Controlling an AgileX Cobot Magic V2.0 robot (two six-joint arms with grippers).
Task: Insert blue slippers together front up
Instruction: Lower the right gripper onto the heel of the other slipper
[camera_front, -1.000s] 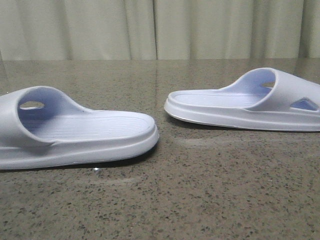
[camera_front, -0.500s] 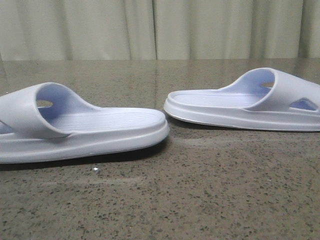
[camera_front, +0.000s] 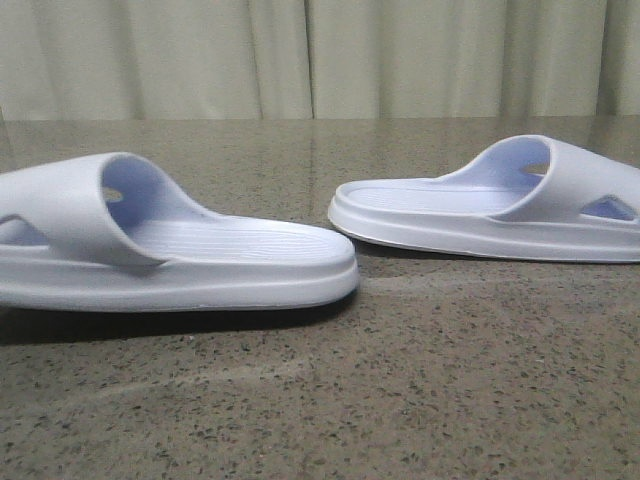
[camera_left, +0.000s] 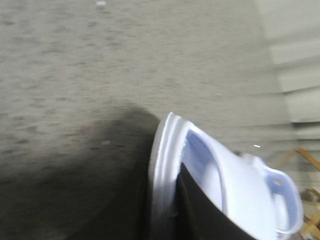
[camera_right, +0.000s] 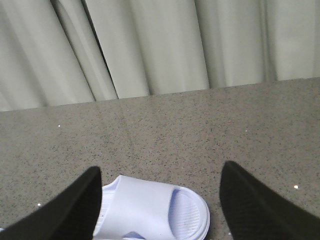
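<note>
Two pale blue-white slippers lie on the speckled stone table (camera_front: 420, 400). In the front view the left slipper (camera_front: 200, 265) lies with its open end pointing right and its strap at the left. The right slipper (camera_front: 470, 215) lies farther back with its strap at the right. No gripper shows in the front view. In the left wrist view my left gripper (camera_left: 162, 172) is shut on the rim of the left slipper (camera_left: 235, 190), with one dark finger (camera_left: 200, 210) on the footbed. In the right wrist view my right gripper (camera_right: 160, 200) is open and empty above the right slipper (camera_right: 150, 205).
A pale pleated curtain (camera_front: 320, 60) hangs behind the table's far edge and also fills the top of the right wrist view (camera_right: 160, 45). No strip of table separates the two slippers' near ends in the front view.
The left slipper has slid to the right and turned, so its open end now lies close to the right slipper. The right slipper has not moved.
</note>
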